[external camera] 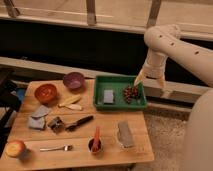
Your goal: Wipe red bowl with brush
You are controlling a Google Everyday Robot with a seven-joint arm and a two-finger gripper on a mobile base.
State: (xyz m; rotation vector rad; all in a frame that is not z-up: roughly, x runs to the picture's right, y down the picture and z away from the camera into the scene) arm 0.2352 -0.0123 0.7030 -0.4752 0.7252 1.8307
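The red bowl [45, 92] sits at the back left of the wooden table, glossy inside and upright. The brush [80, 122] lies flat near the table's middle, its black handle pointing right and its dark head toward the left. My gripper [150, 84] hangs on the white arm over the right edge of the green tray [120, 78], far to the right of both bowl and brush. Its two pale fingers stand apart, open, with nothing between them.
A purple bowl [73, 80] stands right of the red one. The tray holds a grey sponge [108, 96] and a dark cluster [131, 93]. Also on the table: pale peels [70, 103], grey cloths [38, 117], a fork [56, 148], a round fruit [15, 148], a cup with a red-orange utensil [95, 142], a grey pouch [125, 134].
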